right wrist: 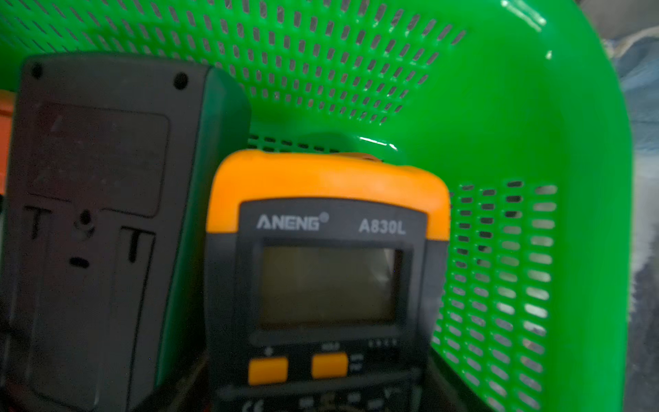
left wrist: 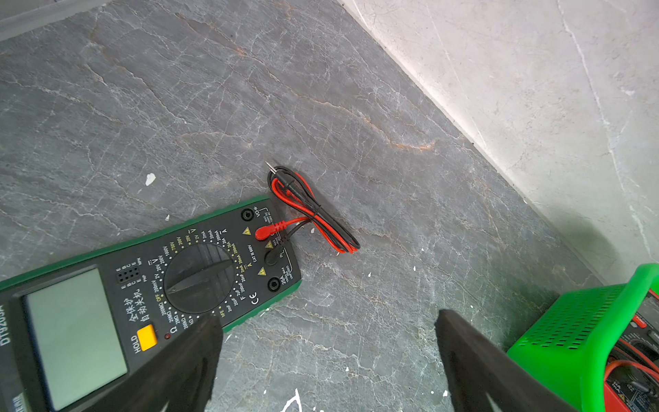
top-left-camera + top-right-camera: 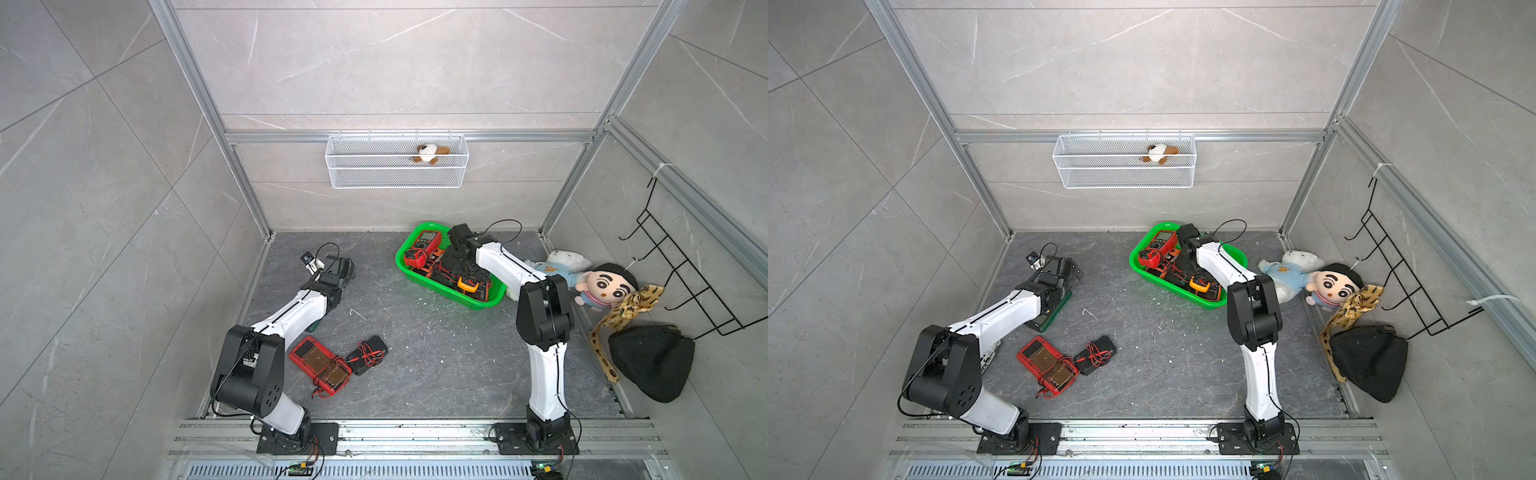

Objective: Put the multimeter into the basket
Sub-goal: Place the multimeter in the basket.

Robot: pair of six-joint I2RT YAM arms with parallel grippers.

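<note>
The bright green basket [image 3: 400,261] [image 3: 1133,262] stands at the back of the floor and holds several multimeters. My right gripper [image 3: 469,279] [image 3: 1198,279] reaches down into it, shut on an orange multimeter [image 3: 467,286] [image 1: 328,249] that fills the right wrist view. Its fingers show only as dim shapes along the meter's sides. Beside that meter a dark meter [image 1: 96,214] lies back up against the basket wall [image 1: 499,125]. My left gripper [image 2: 328,356] [image 3: 343,268] hangs open over bare floor. A green multimeter [image 2: 142,285] [image 3: 1054,309] with coiled leads [image 2: 310,210] lies just beside one of its fingers.
A red multimeter [image 3: 320,365] and a black one [image 3: 368,351] lie near the left arm. A white wire basket [image 3: 397,162] with a small plush hangs on the back wall. Plush toys [image 3: 602,286], a black bag [image 3: 652,361] and a wire rack [image 3: 685,270] are at the right.
</note>
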